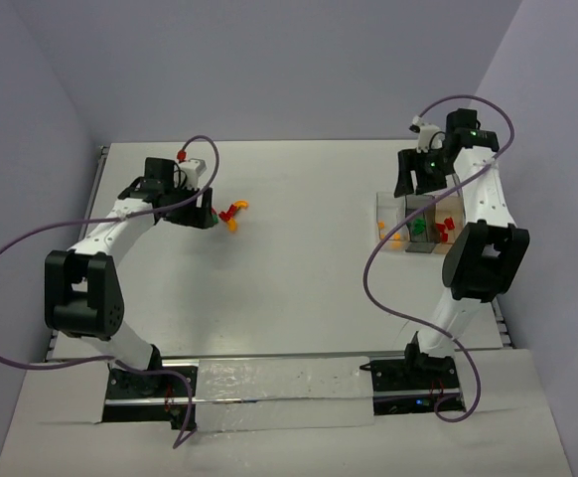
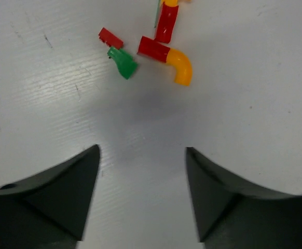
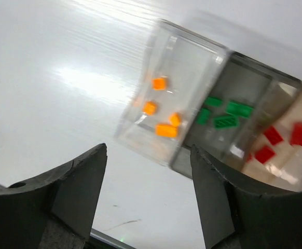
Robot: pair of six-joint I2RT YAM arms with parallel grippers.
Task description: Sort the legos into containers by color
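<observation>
Foreground, left gripper [image 2: 141, 150]: best lowered straight over one outlying brick, such as the green piece [image 2: 122, 63], with jaws set across its narrow sides and clear of the red neighbours. Jaws wide apart, holding and touching nothing; loose legos [image 2: 153, 48] bunched just ahead of the fingertips. Right gripper [image 3: 148, 150]: open, empty. Containers [image 3: 197, 39] ahead and to its right, with orange, green and red bricks in separate bins.

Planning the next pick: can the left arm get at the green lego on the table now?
Probably yes. The left gripper stands open just short of the green lego, with only table between them. Red legos lie close beside it and could be nudged.
</observation>
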